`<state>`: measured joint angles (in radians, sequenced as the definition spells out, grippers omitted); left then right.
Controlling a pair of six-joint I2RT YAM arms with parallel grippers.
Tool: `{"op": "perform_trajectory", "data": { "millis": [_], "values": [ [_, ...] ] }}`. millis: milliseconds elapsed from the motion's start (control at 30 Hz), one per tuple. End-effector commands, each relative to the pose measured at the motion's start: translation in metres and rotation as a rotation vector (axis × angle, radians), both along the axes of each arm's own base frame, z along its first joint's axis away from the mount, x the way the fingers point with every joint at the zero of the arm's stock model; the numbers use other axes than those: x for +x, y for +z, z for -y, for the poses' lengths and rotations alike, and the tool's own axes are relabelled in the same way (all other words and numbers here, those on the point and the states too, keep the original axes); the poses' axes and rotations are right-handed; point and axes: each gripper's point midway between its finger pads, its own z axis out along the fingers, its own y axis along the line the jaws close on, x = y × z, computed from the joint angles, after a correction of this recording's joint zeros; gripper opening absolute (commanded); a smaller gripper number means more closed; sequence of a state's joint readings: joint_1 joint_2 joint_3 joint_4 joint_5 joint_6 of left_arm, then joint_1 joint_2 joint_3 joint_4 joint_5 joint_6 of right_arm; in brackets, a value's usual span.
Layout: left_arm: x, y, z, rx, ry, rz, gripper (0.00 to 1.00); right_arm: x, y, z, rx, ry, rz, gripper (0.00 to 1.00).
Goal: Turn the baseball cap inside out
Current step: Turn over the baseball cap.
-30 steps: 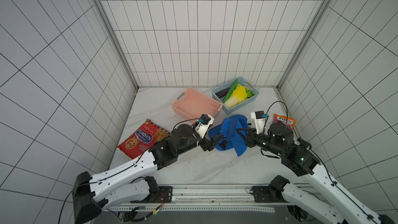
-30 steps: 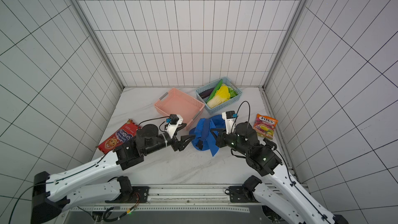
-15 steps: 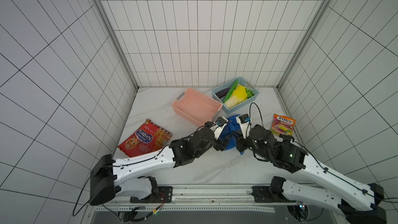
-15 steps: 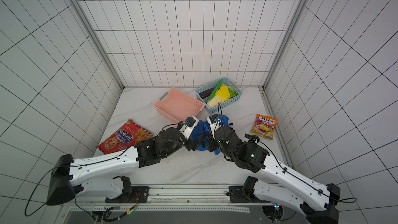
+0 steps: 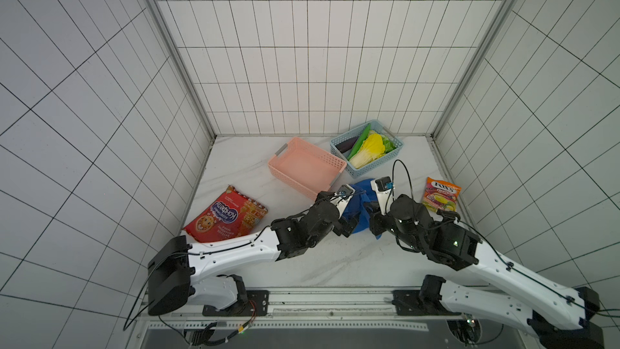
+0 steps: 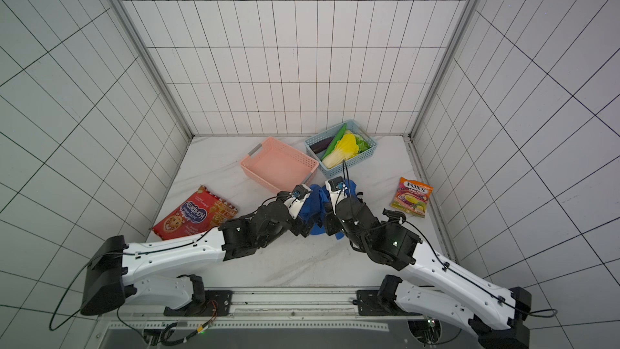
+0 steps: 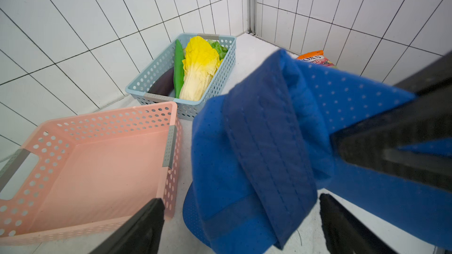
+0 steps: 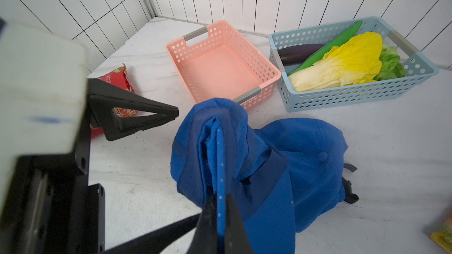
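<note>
Only right wrist view: cap (image 8: 305, 142) button (image 8: 322, 156)

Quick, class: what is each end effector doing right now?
Left end effector: open.
Right end effector: closed on the blue baseball cap.

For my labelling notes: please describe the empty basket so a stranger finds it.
At the far end of the white table, two perforated baskets stand side by side. It is the pink basket, empty; the blue basket holds vegetables.
</note>
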<state>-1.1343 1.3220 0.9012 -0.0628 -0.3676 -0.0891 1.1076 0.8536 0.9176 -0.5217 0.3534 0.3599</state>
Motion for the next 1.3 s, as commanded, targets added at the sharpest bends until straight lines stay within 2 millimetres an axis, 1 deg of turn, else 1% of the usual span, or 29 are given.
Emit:
{"op": "perform_trajectory", "data": {
  "millis": [0,67,167,200,300,433,533,633,800,933,1100,1167,1200,1233,1267],
  "values": [
    [-0.006,0.009,0.017,-0.039,-0.076,0.007,0.98,0.001,0.011,0.001,0.039,-0.022,0.020,0.00],
    [0.000,0.006,0.017,-0.014,-0.061,0.034,0.98,0.001,0.013,0.002,0.046,-0.024,0.019,0.00],
    [0.018,0.003,0.009,0.013,0.010,0.052,0.98,-0.001,0.017,0.004,0.067,-0.024,0.019,0.00],
    [0.027,0.004,0.002,0.017,0.057,0.055,0.98,-0.001,0.019,0.006,0.076,-0.028,0.021,0.00],
    [0.041,0.010,-0.014,0.027,0.150,0.087,0.98,-0.003,0.021,0.011,0.098,-0.038,0.022,0.00],
    [0.052,0.014,-0.036,0.068,0.277,0.149,0.98,-0.004,0.019,0.019,0.117,-0.062,0.019,0.00],
    [0.051,0.011,-0.040,0.110,0.292,0.205,0.98,-0.004,0.016,0.024,0.117,-0.082,0.013,0.00],
    [0.046,0.013,-0.030,0.121,0.241,0.237,0.98,-0.004,0.016,0.024,0.120,-0.086,0.007,0.00],
    [0.042,0.034,-0.008,0.067,0.185,0.300,0.98,-0.003,0.016,0.023,0.130,-0.091,-0.001,0.00],
    [0.041,0.054,0.006,0.054,0.191,0.385,0.98,-0.004,0.015,0.025,0.141,-0.100,-0.005,0.00],
    [0.040,0.065,0.021,0.074,0.192,0.451,0.98,-0.004,0.013,0.028,0.150,-0.110,-0.006,0.00],
    [0.043,0.068,0.022,0.085,0.219,0.469,0.98,-0.005,0.013,0.030,0.156,-0.111,-0.006,0.00],
    [0.045,0.069,0.021,0.095,0.230,0.478,0.97,-0.005,0.013,0.030,0.155,-0.109,-0.006,0.00],
    [0.046,0.069,0.020,0.107,0.231,0.483,0.92,-0.006,0.013,0.030,0.155,-0.108,-0.006,0.00],
    [0.046,0.069,0.021,0.116,0.227,0.488,0.85,-0.006,0.014,0.030,0.156,-0.106,-0.006,0.00]
  ]
}}
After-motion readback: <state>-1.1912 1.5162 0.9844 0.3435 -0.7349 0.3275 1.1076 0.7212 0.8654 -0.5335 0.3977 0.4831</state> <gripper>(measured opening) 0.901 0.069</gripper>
